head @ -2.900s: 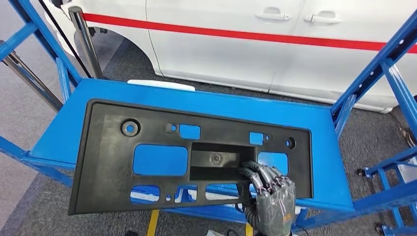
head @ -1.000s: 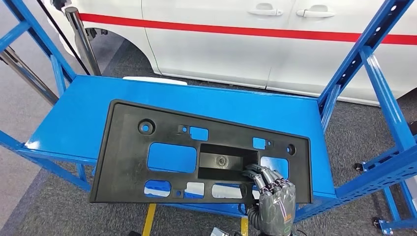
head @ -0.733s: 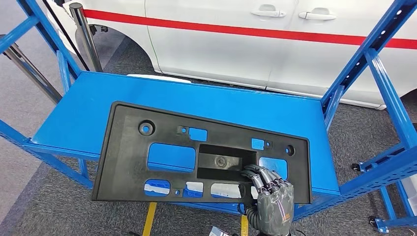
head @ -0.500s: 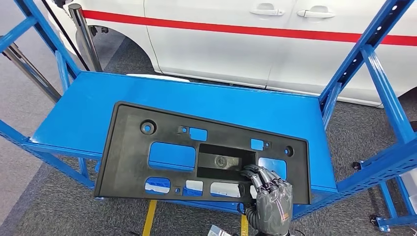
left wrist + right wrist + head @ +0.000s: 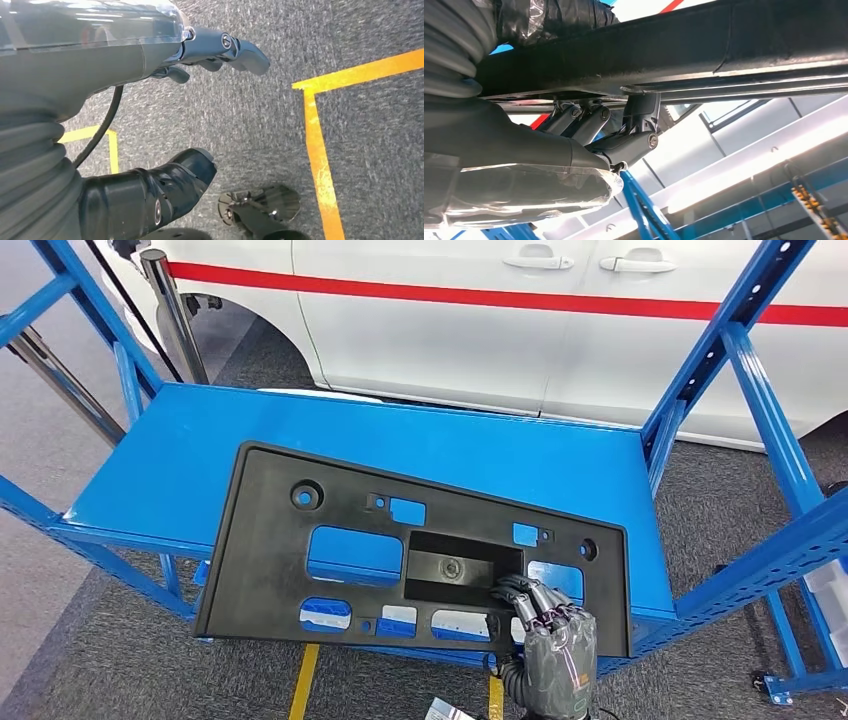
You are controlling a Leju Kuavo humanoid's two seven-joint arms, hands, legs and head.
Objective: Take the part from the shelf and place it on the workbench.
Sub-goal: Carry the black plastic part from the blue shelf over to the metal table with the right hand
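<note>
A large flat black plastic panel (image 5: 300, 560) with several cut-outs hangs over the blue shelf (image 5: 150, 455), its near edge past the shelf's front. My right hand (image 5: 548, 635) grips it at the lower right, fingers hooked into the rectangular recess. In the right wrist view the same hand (image 5: 624, 135) clamps the panel's edge (image 5: 724, 45) from beneath. My left hand (image 5: 200, 55) hangs over the floor in the left wrist view, fingers apart and holding nothing.
Blue rack uprights (image 5: 745, 370) rise on the right and a blue post (image 5: 70, 290) on the left. A white car with a red stripe (image 5: 480, 300) stands behind the shelf. Grey carpet with yellow floor lines (image 5: 315, 135) lies below.
The panel has come down slightly over the shelf, still in my right hand. The camera has shifted a little.
</note>
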